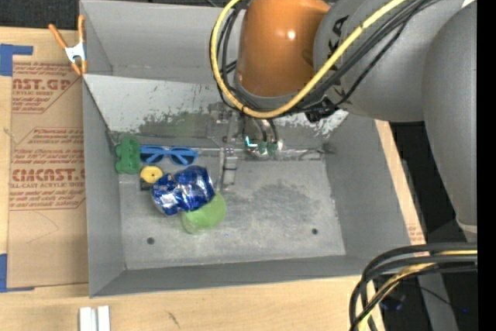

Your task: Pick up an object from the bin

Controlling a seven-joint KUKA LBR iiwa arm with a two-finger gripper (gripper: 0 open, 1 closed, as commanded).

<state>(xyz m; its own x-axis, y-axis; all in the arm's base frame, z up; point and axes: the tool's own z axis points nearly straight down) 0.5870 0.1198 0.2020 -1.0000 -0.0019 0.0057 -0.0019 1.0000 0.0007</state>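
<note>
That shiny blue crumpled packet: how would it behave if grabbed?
The blue packet looks like crinkled foil, so it would probably crush rather than stay stiff, and seem light. Its glossy skin may slip. It touches the pale green lump, so pushing it would likely move that too.

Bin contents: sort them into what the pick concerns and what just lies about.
Job: pincer; bin; blue wrapper, nearest the pincer.
Lying about: sunglasses; green figure; yellow piece; green lump.
</note>
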